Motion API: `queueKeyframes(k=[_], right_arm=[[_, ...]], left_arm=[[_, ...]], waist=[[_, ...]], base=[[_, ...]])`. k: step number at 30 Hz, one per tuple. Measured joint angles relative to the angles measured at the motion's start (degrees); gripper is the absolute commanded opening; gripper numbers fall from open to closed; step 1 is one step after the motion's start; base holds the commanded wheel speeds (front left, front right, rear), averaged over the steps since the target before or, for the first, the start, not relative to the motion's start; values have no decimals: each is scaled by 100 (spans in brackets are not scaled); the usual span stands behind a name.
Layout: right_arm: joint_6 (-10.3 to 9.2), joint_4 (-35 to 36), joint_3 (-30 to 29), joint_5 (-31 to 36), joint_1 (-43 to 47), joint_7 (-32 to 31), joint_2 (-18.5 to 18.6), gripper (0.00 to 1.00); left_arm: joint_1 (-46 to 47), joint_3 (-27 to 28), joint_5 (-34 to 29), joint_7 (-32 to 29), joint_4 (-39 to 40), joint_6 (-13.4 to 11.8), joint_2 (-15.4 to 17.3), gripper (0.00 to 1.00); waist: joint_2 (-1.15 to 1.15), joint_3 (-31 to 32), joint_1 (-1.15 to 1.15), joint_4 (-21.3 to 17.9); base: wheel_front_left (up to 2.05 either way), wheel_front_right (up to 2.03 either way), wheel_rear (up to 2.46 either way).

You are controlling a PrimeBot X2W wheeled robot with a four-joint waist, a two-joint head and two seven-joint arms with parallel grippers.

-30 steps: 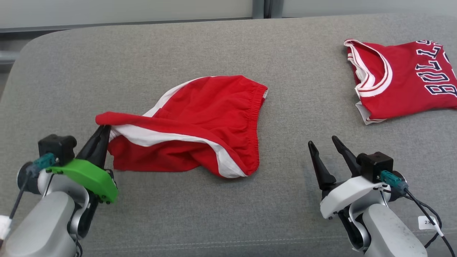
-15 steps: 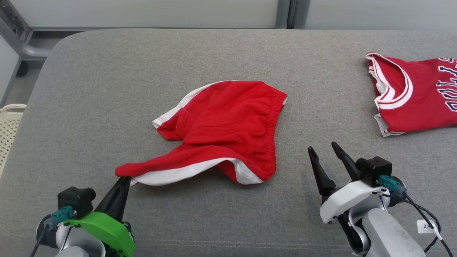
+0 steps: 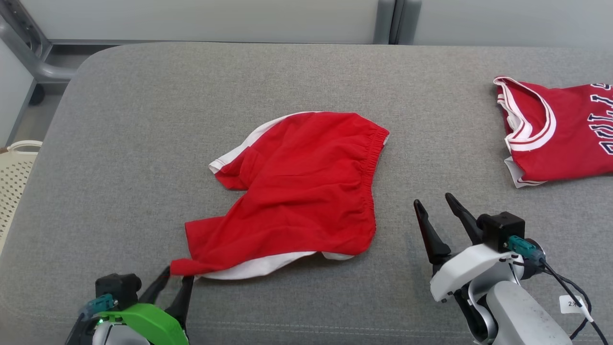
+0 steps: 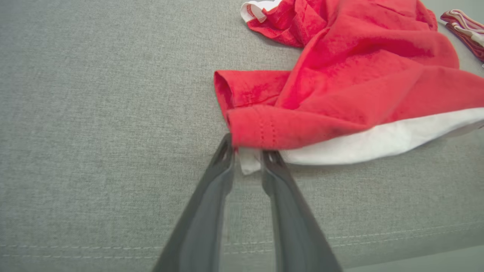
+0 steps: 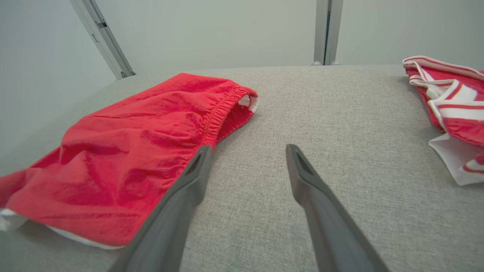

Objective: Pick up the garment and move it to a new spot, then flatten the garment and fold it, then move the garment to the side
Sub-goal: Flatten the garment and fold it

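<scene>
Red shorts [image 3: 301,191] with white trim lie rumpled near the middle of a grey cushion [image 3: 143,120]. Their elastic waistband faces the robot's right. 1 leg points to the far left and the other is drawn out toward the near left. A white band of cloth shows under the near edge.

At the lower left of the head view, the left gripper [image 3: 178,277] sits at that near-left corner of the shorts. In the left wrist view the left gripper [image 4: 247,148] has its 2 fingers [image 4: 204,204] a little apart. A small white corner of the shorts [image 4: 359,75] lies between the tips, and the stitched red hem is just past them. A gap shows between the fingers, so the cloth does not look pinched.

The right gripper [image 3: 435,201] is at the lower right, beside the waistband side of the shorts and clear of the cloth. Its fingers are spread wide and hold nothing. In the right wrist view the right gripper [image 5: 248,149] points across bare cushion. There the shorts [image 5: 132,151] are on the left of the picture.

A red jersey [image 3: 560,139] with a white-striped neckline and dark letters lies at the cushion's right end, well apart from the shorts and cut off by the picture's edge. A cream perforated basket [image 3: 12,177] stands past the cushion's left edge.
</scene>
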State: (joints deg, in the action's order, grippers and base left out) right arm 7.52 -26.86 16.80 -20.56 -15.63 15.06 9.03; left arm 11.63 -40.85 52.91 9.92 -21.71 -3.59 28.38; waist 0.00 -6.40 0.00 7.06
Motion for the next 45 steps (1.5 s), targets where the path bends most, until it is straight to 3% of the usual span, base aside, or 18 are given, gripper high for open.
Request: queueKeyframes(k=[8, 24, 33, 45], right_arm=[[0, 0, -37, 0, 8, 0, -9, 100], [0, 0, -13, -29, 10, 0, -13, 100], [0, -265, 243, -277, -120, -1, 60, 100], [0, -1151, 1113, -1182, -1111, -621, 224, 100]], left_arm=[[49, 235, -121, 345, 13, -53, 80, 100], [-280, 521, -86, 458, 188, -203, 29, 100], [-417, 1383, -1136, 503, 826, -254, -350, 100], [-661, 2405, -2453, 503, 1121, -14, -1027, 100]], waist=[[0, 23, 0, 51], [0, 13, 0, 230], [0, 88, 0, 353], [0, 77, 0, 407]], base=[[0, 0, 0], [0, 0, 0], [0, 0, 0], [0, 0, 0]])
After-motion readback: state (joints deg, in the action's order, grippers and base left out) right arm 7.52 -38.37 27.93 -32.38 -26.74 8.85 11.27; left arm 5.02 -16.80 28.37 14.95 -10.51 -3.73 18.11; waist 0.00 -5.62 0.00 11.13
